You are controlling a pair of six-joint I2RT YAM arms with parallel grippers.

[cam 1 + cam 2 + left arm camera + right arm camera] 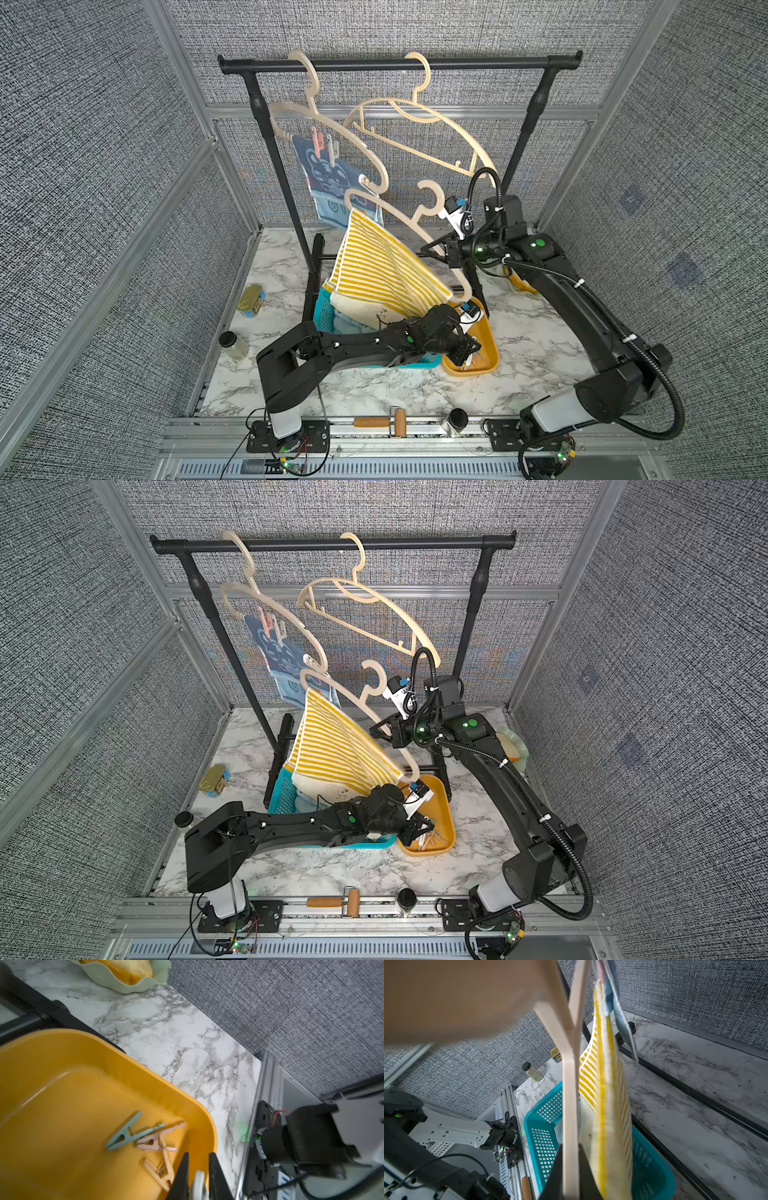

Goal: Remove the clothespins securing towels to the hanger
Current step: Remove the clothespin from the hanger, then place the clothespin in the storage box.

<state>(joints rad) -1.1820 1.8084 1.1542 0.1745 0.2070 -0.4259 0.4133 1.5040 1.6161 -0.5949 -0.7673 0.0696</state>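
Note:
My left gripper (467,353) hangs low over the yellow tray (490,357), shut on a white clothespin (198,1183). In the tray lie a mint clothespin (128,1132), a pink one (158,1141) and a beige one (159,1172). My right gripper (432,249) is shut on the lower bar of a beige hanger (570,1105) lifted off the rail. The yellow-striped towel (386,270) drapes from it into the teal basket (324,311). On the rail, a second hanger (332,129) carries the dark blue towel (324,174) under a pink clothespin (317,143) and a white one (332,145).
A bare third hanger (419,133) hangs on the black rail (399,64). A tin (252,301) and a jar (232,345) stand at the left. A wooden roller (386,422) and a dark-capped jar (455,420) sit at the front edge. A green bowl (124,980) is at the back right.

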